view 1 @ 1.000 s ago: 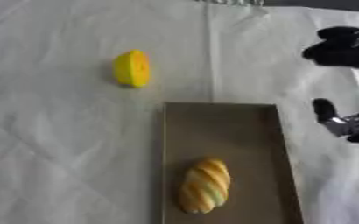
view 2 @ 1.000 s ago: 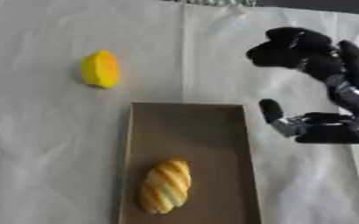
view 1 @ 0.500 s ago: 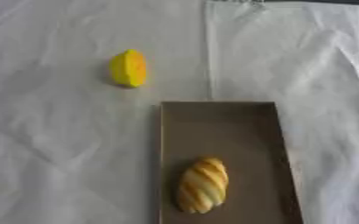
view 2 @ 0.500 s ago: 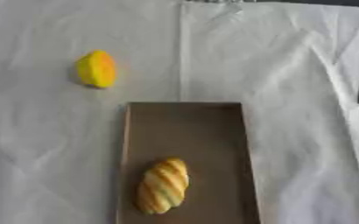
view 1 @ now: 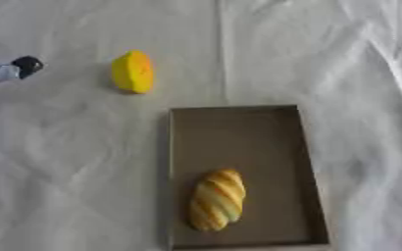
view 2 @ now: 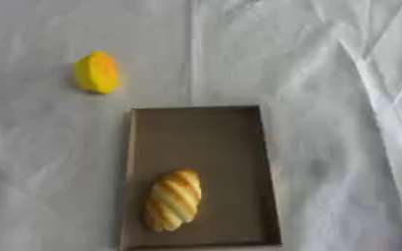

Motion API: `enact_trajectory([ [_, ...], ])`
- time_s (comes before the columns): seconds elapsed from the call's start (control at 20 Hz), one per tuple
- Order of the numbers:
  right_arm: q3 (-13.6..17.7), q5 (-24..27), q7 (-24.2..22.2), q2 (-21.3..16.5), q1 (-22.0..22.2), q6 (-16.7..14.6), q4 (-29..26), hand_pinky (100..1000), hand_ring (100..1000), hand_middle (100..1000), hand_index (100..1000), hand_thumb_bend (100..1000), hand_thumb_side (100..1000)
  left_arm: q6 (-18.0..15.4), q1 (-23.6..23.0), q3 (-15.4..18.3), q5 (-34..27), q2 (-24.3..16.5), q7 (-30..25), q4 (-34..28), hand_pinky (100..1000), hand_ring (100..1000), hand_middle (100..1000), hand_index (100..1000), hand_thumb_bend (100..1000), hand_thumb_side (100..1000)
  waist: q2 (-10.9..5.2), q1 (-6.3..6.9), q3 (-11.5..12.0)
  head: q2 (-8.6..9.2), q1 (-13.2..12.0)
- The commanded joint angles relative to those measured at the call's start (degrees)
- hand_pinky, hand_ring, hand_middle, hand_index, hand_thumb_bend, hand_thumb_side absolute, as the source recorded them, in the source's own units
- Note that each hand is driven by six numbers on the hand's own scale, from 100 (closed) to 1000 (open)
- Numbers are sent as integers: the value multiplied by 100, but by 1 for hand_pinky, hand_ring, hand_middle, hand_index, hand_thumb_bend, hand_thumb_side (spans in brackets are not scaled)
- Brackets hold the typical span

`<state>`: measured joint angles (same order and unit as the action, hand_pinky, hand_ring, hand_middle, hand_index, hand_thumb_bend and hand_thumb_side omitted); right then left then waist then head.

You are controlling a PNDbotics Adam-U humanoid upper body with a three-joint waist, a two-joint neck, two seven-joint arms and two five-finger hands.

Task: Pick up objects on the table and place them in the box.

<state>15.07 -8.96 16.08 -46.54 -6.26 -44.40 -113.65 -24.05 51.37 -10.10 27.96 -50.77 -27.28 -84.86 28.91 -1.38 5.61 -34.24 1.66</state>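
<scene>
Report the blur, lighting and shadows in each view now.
Left eye view: soft all over, the hand at the left edge smeared; even light, faint shadow under the yellow fruit. Right eye view: equally soft; the bread in the box keeps blurred stripes, no glare on the cloth.
</scene>
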Motion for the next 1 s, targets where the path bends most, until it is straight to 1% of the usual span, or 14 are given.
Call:
enact_trajectory([
  [0.05,12,-15,-10,-116,-27,54,-94,915,757,781,884,100,100,-94,294,-153,268,-7,-305,514,941,1000,867,938,496,440,-187,13,-3,-33,-38],
  [0.1,1,-6,-27,-117,-33,66,-94,915,755,781,884,100,100,-127,371,-180,315,63,-361,667,949,1000,869,938,520,459,-192,15,-3,-37,-44],
  [0.2,-10,13,-63,-110,-44,84,-94,916,754,781,884,100,100,-220,506,-217,301,212,-490,930,951,1000,871,938,527,492,-199,18,-1,-38,-48],
  [0.4,-24,81,-133,-80,-63,170,-94,921,751,779,884,100,100,-292,729,-257,70,503,-718,1266,954,1000,873,935,490,518,-213,22,-15,-43,-59],
  [0.7,-51,245,-292,-54,-112,300,-94,926,748,777,884,100,100,-121,1062,-368,-154,975,-1019,1580,950,1000,869,933,449,532,-234,48,-60,-73,-109],
  [1.0,-63,427,-437,-22,-156,443,-94,934,744,774,885,100,108,39,1227,-457,-202,1318,-1117,1676,951,1000,870,937,427,541,-239,81,-94,-103,-136],
])
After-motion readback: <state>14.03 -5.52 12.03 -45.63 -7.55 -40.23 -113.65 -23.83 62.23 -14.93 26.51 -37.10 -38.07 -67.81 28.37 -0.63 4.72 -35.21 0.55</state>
